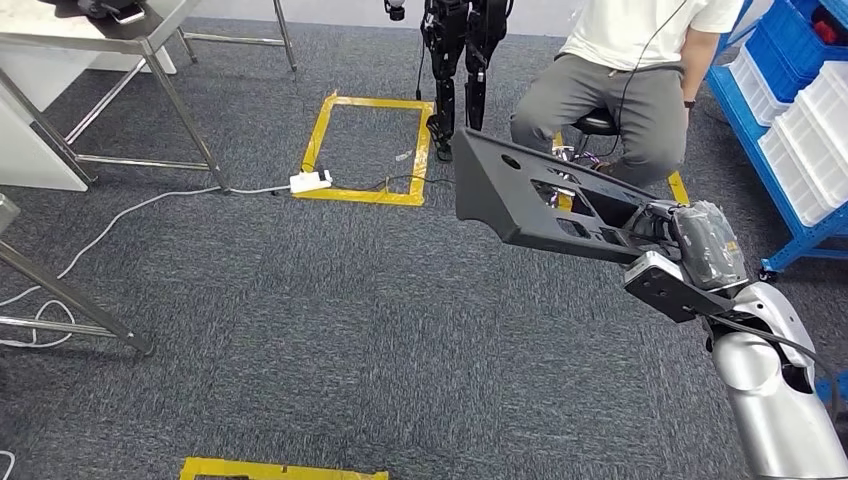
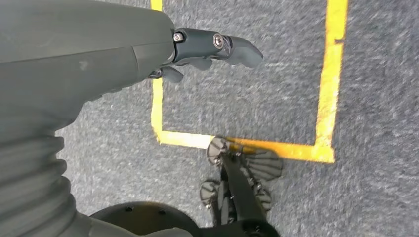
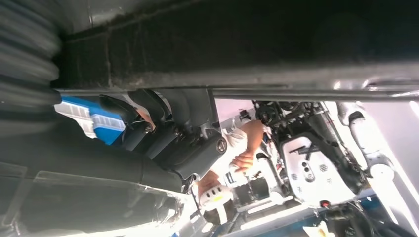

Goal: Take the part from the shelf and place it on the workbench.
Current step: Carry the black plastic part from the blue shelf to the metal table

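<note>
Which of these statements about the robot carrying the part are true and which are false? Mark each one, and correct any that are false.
1. The right hand grips a long dark plastic part. True.
2. The part already rests on the workbench. False: it is held in the air above the grey carpet.
3. A person sits on a stool beyond the part. True.
4. The left hand holds a second part. False: it holds nothing and hangs over the carpet with its fingers apart.
5. Yellow tape marks a square on the floor. True.
6. The blue rack holds red bins. False: its bins are white and blue.
</note>
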Action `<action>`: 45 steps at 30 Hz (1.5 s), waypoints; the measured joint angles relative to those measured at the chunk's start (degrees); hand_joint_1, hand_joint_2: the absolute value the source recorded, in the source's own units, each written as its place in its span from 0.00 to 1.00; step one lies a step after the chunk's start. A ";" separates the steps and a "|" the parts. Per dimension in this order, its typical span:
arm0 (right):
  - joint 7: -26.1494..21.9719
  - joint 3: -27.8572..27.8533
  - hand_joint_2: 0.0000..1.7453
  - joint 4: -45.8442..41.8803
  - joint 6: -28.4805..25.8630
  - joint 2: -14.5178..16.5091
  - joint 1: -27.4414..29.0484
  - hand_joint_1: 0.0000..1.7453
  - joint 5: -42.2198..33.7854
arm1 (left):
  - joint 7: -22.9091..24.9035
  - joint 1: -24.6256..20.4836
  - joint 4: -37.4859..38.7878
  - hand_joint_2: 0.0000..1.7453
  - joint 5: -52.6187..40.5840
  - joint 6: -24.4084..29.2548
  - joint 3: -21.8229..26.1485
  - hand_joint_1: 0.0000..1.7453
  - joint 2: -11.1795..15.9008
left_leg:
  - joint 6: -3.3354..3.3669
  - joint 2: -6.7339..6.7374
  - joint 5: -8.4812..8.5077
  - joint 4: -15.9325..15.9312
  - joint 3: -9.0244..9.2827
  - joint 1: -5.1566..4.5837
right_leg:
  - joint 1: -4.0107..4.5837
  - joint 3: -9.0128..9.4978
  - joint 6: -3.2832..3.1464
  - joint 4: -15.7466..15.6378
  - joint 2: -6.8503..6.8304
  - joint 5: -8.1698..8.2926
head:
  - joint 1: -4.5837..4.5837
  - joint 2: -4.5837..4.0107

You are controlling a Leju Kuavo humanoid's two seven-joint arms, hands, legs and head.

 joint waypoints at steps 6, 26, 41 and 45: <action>0.04 0.12 1.00 -0.16 0.04 0.24 -0.33 1.00 0.06 | 0.11 0.08 0.05 1.00 -0.04 0.06 0.00 0.00 0.02 | -1.74 7.79 -7.29 13.87 -7.07 0.54 | -0.53 1.06 -2.37 -1.22 -4.42 0.24 | -0.23 0.00; 0.14 1.04 1.00 0.72 0.29 0.33 -2.16 1.00 -0.08 | -1.03 0.11 0.07 1.00 0.17 0.15 0.44 0.00 0.04 | 0.47 3.65 -0.54 -0.35 1.08 1.10 | -1.68 -2.23 2.60 6.21 -1.62 -3.33 | 0.38 0.00; 0.09 1.68 1.00 1.11 0.47 0.55 -2.97 1.00 -0.41 | -1.15 0.83 0.07 1.00 0.21 0.10 0.50 0.00 0.08 | -1.60 10.30 -3.62 8.11 -3.33 0.93 | -0.36 0.95 -2.03 -0.09 -7.55 -0.95 | -0.32 0.01; 0.07 1.72 1.00 1.17 0.48 0.54 -3.49 1.00 -0.47 | -1.31 0.53 0.04 1.00 0.22 0.09 0.52 0.00 0.20 | -0.33 12.42 -1.60 0.36 0.73 0.00 | 0.47 1.23 -1.36 -0.05 -9.79 -1.41 | -0.18 0.00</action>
